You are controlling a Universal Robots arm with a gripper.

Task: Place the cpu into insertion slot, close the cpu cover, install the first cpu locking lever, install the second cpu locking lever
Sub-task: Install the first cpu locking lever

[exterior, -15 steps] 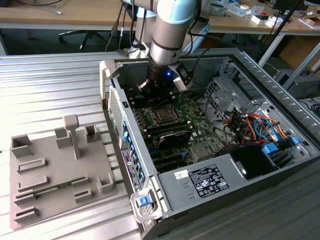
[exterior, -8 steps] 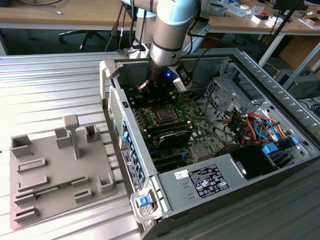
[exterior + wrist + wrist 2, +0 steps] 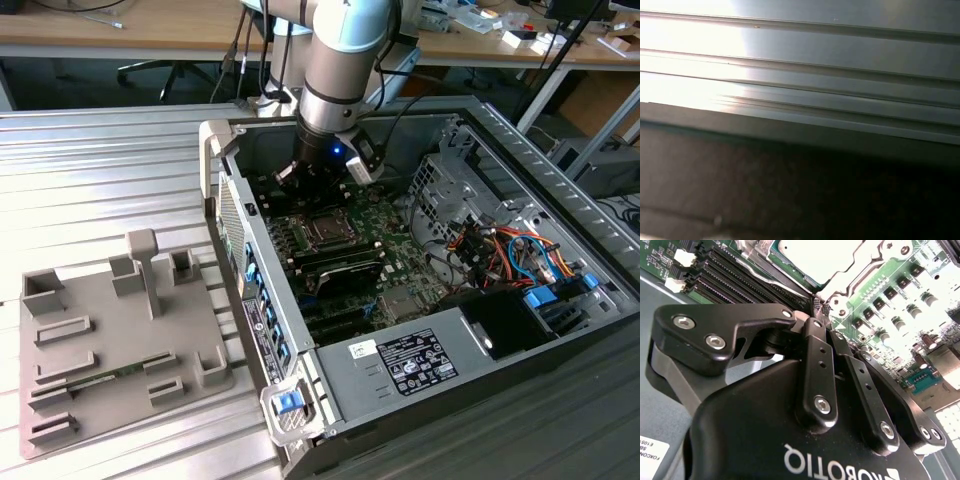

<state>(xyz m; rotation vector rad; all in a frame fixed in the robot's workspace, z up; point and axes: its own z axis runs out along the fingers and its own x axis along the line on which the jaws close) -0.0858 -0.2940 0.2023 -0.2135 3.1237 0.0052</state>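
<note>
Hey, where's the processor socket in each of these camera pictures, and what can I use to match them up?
Exterior view: the processor socket sits mid-picture on the green board, just below the arm.
Second wrist view: the metal-framed processor socket lies beside the long black memory slots.
First wrist view: ribbed grey metal.
Shared landmark: the green board, in the exterior and second wrist views.

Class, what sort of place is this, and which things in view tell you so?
Probably a robotics lab or workshop: a robot arm reaches into an opened desktop computer case on a ribbed metal table, a grey fixture tray lies beside it, and cluttered wooden desks stand behind.
</note>
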